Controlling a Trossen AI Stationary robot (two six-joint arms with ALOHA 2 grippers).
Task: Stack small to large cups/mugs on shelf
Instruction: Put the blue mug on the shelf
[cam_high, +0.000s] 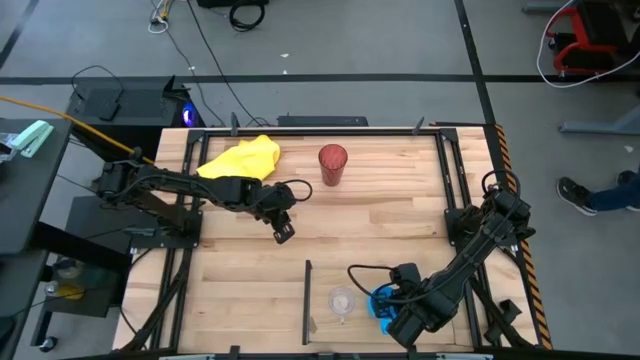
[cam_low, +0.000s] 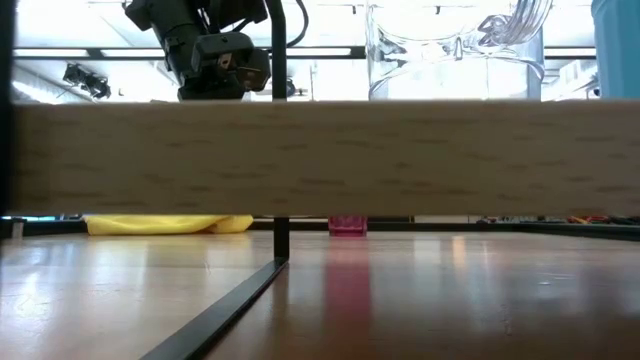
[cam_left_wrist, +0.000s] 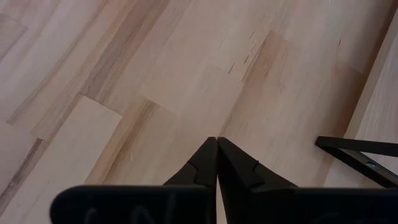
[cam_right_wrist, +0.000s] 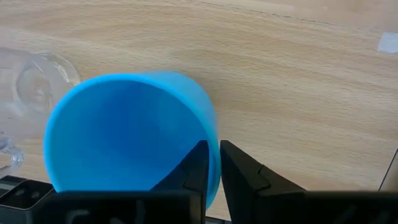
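Right gripper (cam_right_wrist: 210, 163) pinches the blue mug's (cam_right_wrist: 124, 134) rim at the desk's (cam_high: 380, 215) near edge, beside the clear cup (cam_high: 342, 301). Left gripper (cam_left_wrist: 217, 158), fingers together and empty, hovers mid-desk. Red tumbler (cam_high: 332, 164) stands upright at the far side.

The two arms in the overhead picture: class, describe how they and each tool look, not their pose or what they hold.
Both arms are dark, jointed and slim, with black cables looping alongside them. The left tool ends in two black wedge-shaped fingers tapering to points. The right tool has fingers of the same black, angular shape. No markings are legible on either.
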